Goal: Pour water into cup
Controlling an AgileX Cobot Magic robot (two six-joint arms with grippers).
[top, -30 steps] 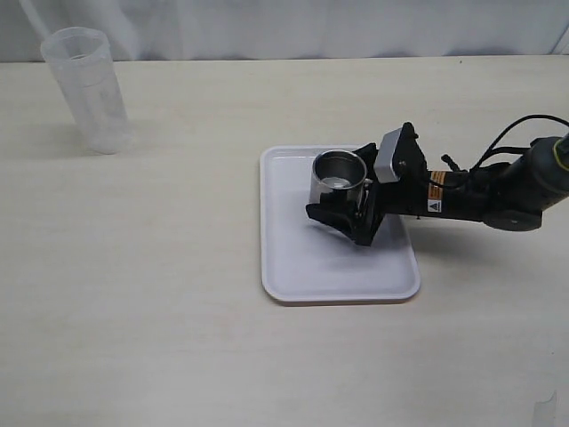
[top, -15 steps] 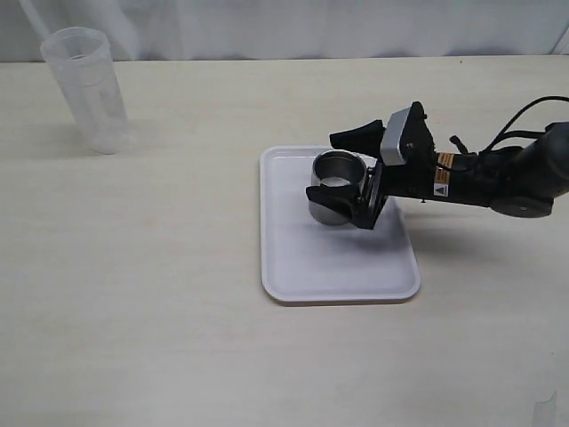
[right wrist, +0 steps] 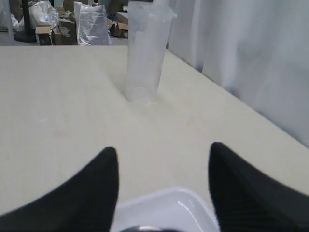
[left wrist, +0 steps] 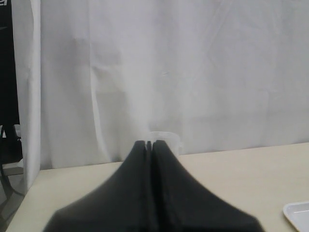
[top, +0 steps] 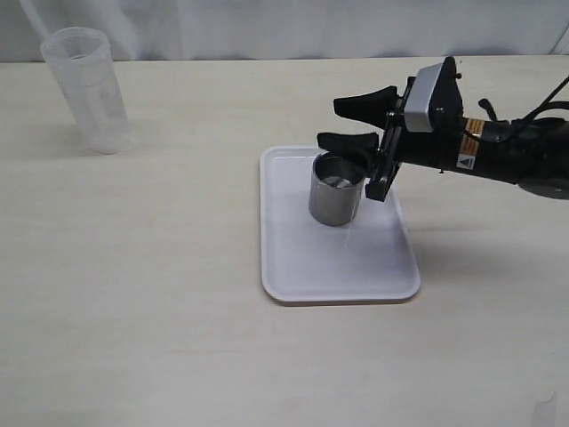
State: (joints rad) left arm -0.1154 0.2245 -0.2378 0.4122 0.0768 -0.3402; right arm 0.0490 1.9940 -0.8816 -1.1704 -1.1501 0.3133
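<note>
Cup (top: 335, 191) upright on tray (top: 293, 258), mouth up; contents unclear.

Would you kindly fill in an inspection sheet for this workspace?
Surface: beige table, no spills seen.
Job's things: cup upright on white tray; water not discernible.
Clutter: plastic beaker, upright, far from tray.
Grippers: right gripper open, by the cup's rim, holding nothing; left gripper shut, empty.
Cables: black cable at right arm.
Surroundings: white curtain; boxes and bags beyond table.
</note>
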